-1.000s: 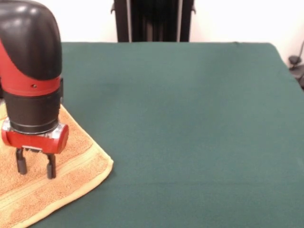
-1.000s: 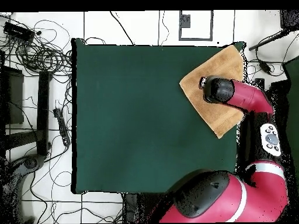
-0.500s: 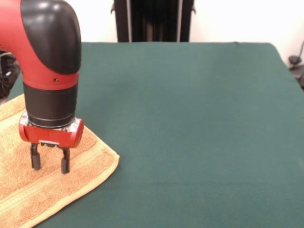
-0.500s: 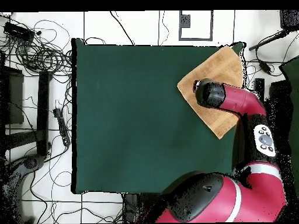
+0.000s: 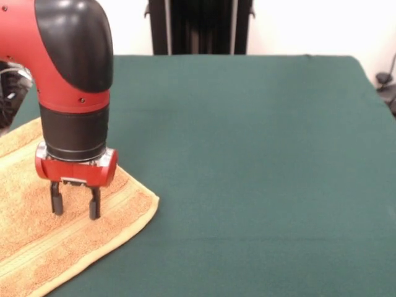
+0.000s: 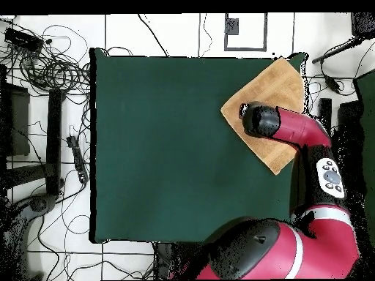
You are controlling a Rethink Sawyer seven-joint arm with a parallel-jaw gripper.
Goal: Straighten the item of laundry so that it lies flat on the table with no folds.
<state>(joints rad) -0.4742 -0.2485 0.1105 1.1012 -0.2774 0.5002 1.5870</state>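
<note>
Pincer (image 5: 76, 203) stands open, both tips pressing the towel (image 5: 37, 241).

The golden-orange towel (image 5: 37, 241) lies at about 8 o'clock in the picture, on the dark green table (image 5: 260, 161), running off the left and lower edges. One rounded corner points toward 3 o'clock, and a flat woven band runs alongside the towel's lower right edge. The red and black arm (image 5: 71, 80) comes down over the towel from about 10 o'clock. Its end effector (image 5: 75, 203) points straight down, the two dark fingers (image 5: 94, 204) spread apart with towel showing between them, their tips at the terry surface just inside the band. The rest of the table is bare green cloth.
</note>
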